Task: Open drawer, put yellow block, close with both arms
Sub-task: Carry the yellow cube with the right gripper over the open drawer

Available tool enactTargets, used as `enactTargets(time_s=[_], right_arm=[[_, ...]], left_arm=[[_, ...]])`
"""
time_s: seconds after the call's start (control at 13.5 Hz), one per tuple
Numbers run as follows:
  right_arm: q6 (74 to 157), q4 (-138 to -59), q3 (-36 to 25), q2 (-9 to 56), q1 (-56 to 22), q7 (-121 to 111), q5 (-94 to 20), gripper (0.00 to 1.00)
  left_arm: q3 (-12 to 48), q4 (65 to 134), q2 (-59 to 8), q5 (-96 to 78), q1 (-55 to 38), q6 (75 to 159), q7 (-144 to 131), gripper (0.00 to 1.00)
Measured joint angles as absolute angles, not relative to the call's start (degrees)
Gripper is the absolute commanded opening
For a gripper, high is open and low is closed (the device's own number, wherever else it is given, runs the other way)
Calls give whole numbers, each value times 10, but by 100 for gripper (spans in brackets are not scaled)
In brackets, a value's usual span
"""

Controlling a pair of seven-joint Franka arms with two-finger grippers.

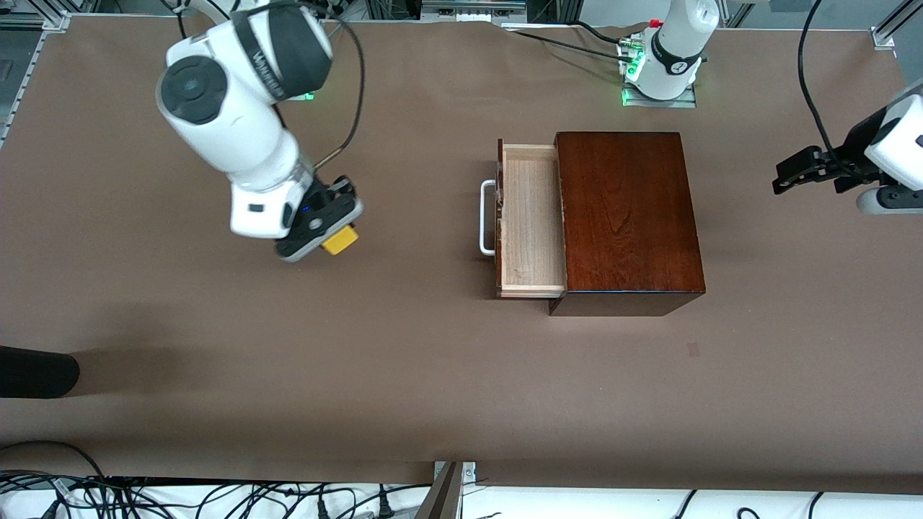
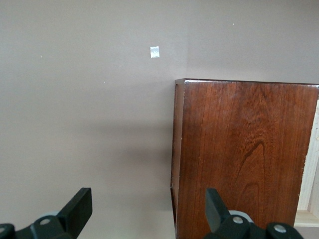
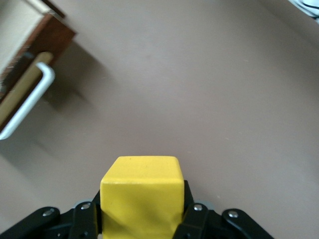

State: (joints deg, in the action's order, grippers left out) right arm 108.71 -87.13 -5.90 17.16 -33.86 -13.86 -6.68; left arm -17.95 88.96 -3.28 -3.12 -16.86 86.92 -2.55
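The dark mahogany box (image 1: 627, 216) stands mid-table. Its drawer (image 1: 532, 220) is pulled out toward the right arm's end, its pale wood tray empty, with the white bar handle (image 1: 487, 218) in front. My right gripper (image 1: 333, 229) is shut on the yellow block (image 1: 340, 240) and holds it above the bare table, well short of the drawer's handle. In the right wrist view the block (image 3: 140, 196) sits between the fingers and the handle (image 3: 30, 102) shows farther off. My left gripper (image 1: 793, 173) is open and empty, up in the air past the box at the left arm's end; its wrist view shows the box top (image 2: 244, 159).
A dark rounded object (image 1: 36, 371) lies at the table's edge at the right arm's end, nearer the front camera. Cables run along the table's near edge. A small pale mark (image 2: 155, 52) lies on the brown table surface (image 1: 404, 375).
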Motion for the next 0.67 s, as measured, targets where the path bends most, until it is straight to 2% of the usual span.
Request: enactTargets(time_s=[0.22,0.67], right_arm=[[1053,-817,-58,207,-386,-131,-67,4],[1051,-746,-57,263,-456,-111,-64,4]], left_arm=[[-180,890,-33,-32,-163,869,-22,100],[-181,890,-33,-32,-138,871,-21,100]])
